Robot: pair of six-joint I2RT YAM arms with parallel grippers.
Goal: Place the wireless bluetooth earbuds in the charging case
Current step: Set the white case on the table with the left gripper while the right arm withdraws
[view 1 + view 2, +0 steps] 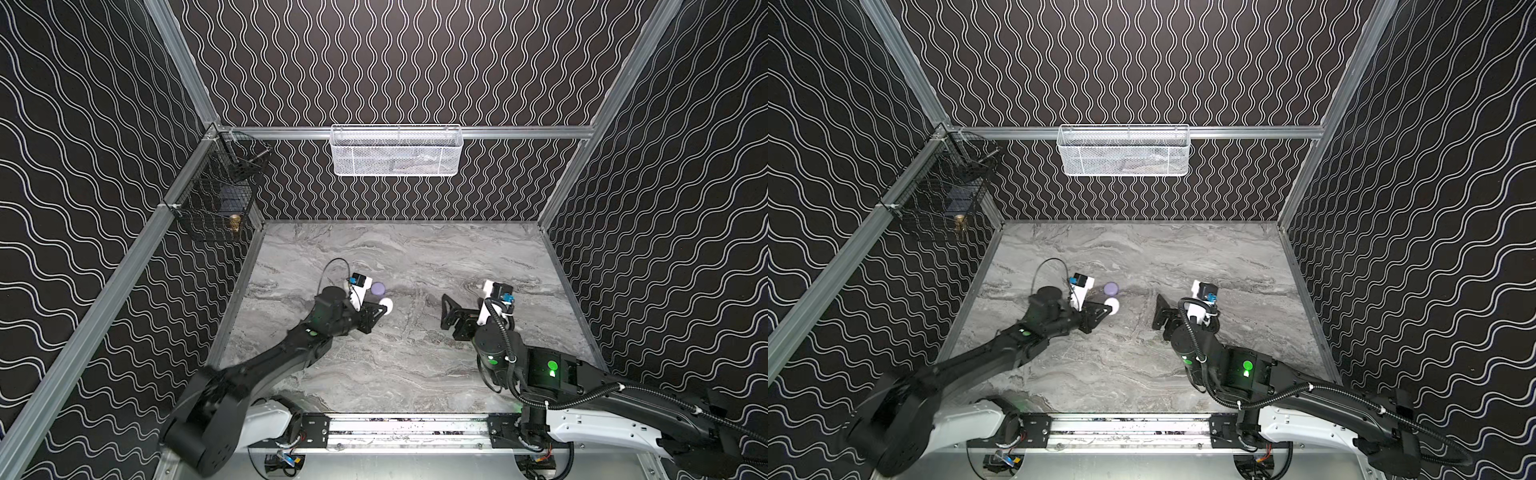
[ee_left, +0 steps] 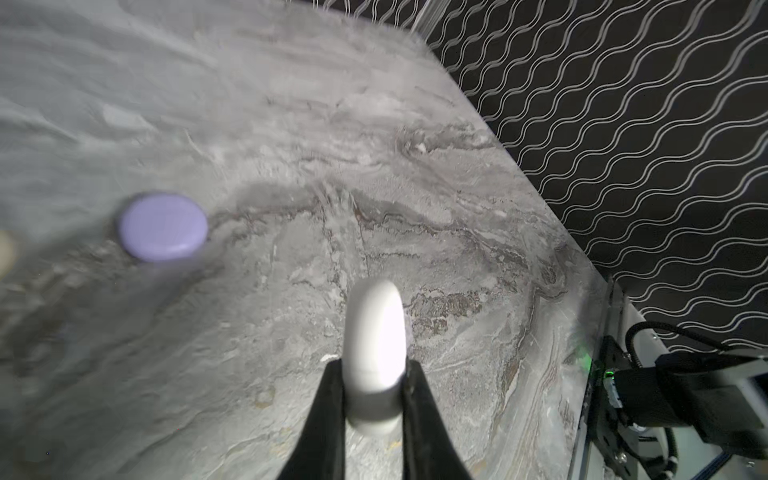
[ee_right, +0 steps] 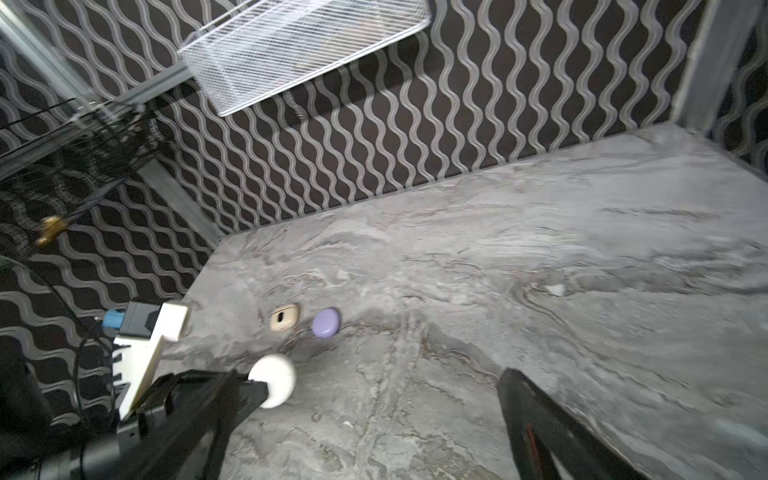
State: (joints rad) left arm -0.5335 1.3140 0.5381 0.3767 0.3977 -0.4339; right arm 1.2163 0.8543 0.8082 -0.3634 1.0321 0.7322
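Observation:
My left gripper (image 1: 381, 309) (image 2: 375, 368) is shut on a closed white charging case (image 1: 387, 305) (image 2: 376, 332), held edge-on well above the marble table (image 1: 415, 374). A closed lavender case (image 1: 378, 288) (image 2: 163, 226) lies flat just beyond it. In the right wrist view a cream case (image 3: 284, 316) with a dark slot lies beside the lavender case (image 3: 326, 322). My right gripper (image 1: 444, 311) stands open and empty to the right of the white case (image 3: 274, 380), its jaws wide apart. The earbuds are out of view.
A white mesh basket (image 1: 395, 151) hangs on the back wall. A black wire basket (image 1: 216, 199) hangs on the left wall. Patterned walls close in the table on three sides. A metal rail (image 1: 407, 428) runs along the front edge.

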